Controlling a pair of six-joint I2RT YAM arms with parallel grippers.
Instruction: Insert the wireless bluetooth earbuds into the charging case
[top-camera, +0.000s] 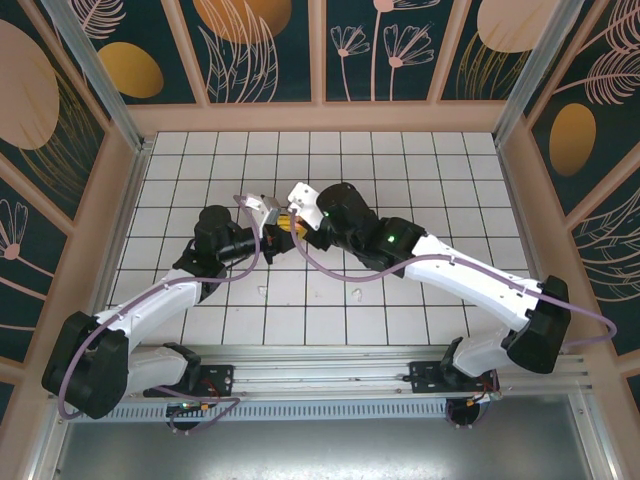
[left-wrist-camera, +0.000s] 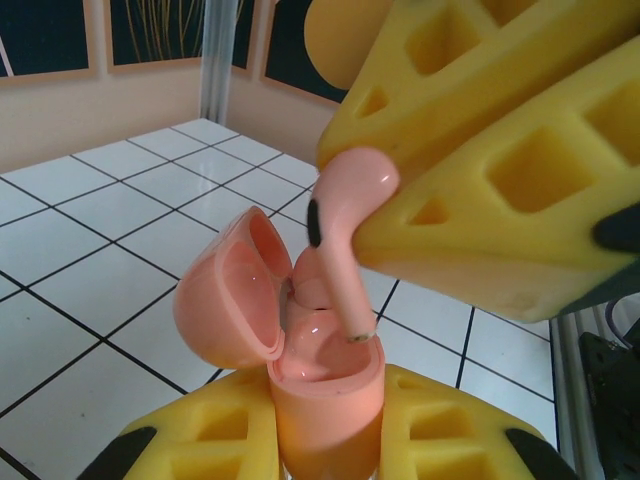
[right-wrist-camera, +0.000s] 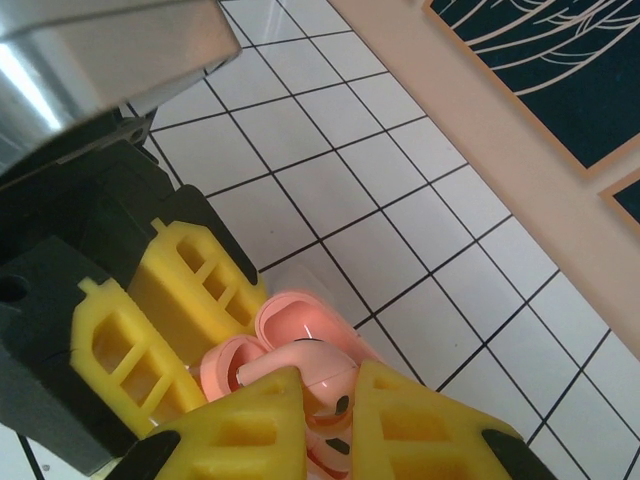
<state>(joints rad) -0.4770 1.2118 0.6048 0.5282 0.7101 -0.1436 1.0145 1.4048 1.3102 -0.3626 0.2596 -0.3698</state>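
A salmon-pink charging case (left-wrist-camera: 325, 400) stands upright with my left gripper (left-wrist-camera: 325, 445) shut on its body. Its lid (left-wrist-camera: 225, 300) hangs open to the left. My right gripper (right-wrist-camera: 330, 400) is shut on the head of a pink earbud (left-wrist-camera: 345, 230). The bud's stem points down, and its tip is just at the case's open mouth. In the right wrist view the earbud (right-wrist-camera: 300, 365) lies over the open case (right-wrist-camera: 295, 315). Both grippers meet mid-table, left gripper (top-camera: 262, 222), right gripper (top-camera: 300, 218). Two small whitish scraps lie on the tiles nearer the bases.
The white tiled floor (top-camera: 420, 180) is fenced by a wooden frame with patterned panels (top-camera: 320, 115). The arms' purple cables (top-camera: 330, 265) loop low between the wrists. Open tiles stretch behind and to both sides of the grippers.
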